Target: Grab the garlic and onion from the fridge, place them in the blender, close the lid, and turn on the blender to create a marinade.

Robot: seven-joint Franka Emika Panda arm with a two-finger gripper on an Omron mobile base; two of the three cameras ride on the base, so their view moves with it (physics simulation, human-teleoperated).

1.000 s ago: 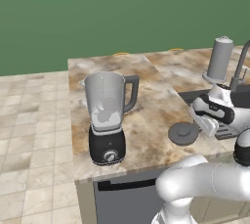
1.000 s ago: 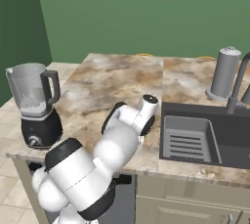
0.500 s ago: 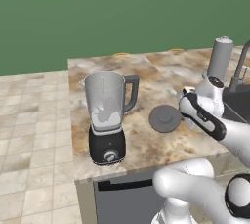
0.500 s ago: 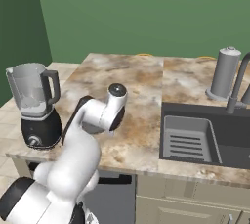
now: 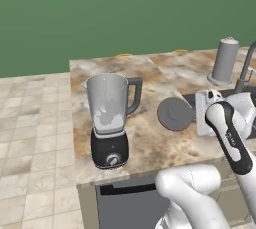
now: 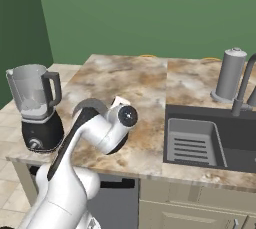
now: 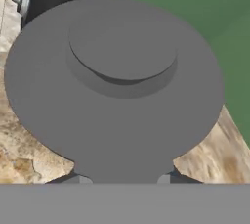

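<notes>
The blender (image 5: 111,118) stands near the counter's left front edge, its clear jar open at the top; it also appears at the left in the right base view (image 6: 36,104). Pale lumps lie in the jar; I cannot tell garlic from onion. My gripper (image 5: 196,115) is shut on the rim of the dark grey lid (image 5: 175,114), holding it tilted above the counter, right of the blender and apart from it. The lid (image 7: 114,81) looms close in the hand view, raised centre facing me, with the gripper (image 7: 121,180) at its lower rim. The lid (image 6: 89,107) peeks out behind my forearm. The fridge is out of view.
A tall steel cylinder (image 5: 224,60) stands at the back right, beside the dark faucet (image 6: 245,87). The sink (image 6: 200,140) is sunk into the counter to the right of my arm. Marble counter (image 5: 150,143) lies between blender and lid. Tiled floor drops off to the left.
The lid has come up off the counter and travelled left toward the blender in my shut gripper, tipping from flat to nearly on edge. The blender has not moved.
</notes>
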